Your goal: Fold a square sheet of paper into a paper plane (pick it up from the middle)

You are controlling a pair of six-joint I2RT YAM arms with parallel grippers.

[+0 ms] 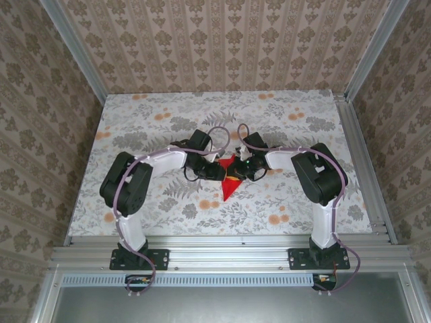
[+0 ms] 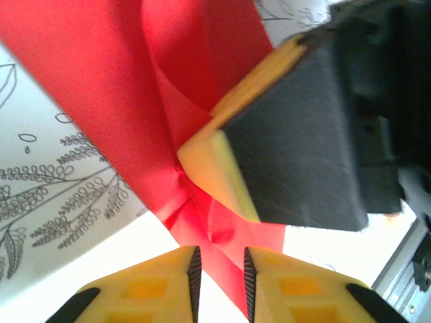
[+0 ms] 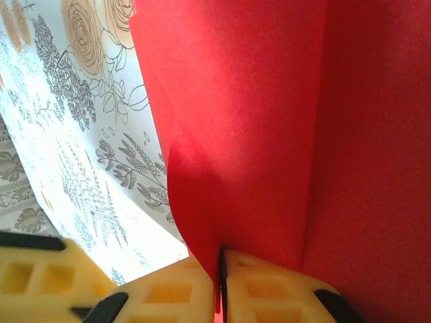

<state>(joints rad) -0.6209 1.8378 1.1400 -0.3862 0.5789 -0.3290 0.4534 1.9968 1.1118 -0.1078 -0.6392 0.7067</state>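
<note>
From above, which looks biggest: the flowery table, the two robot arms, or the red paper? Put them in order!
Biggest to smallest, in the top view:
1. flowery table
2. left arm and right arm: they look about the same size, so no order between them
3. red paper, partly covered where the arms meet

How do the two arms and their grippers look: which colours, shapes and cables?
Both the left arm and the right arm have white links between bulky black joint housings, and they stand on black bases. A lilac cable runs along each arm. The left gripper and the right gripper have blocky yellow fingers with square recesses and thin black pads.
</note>
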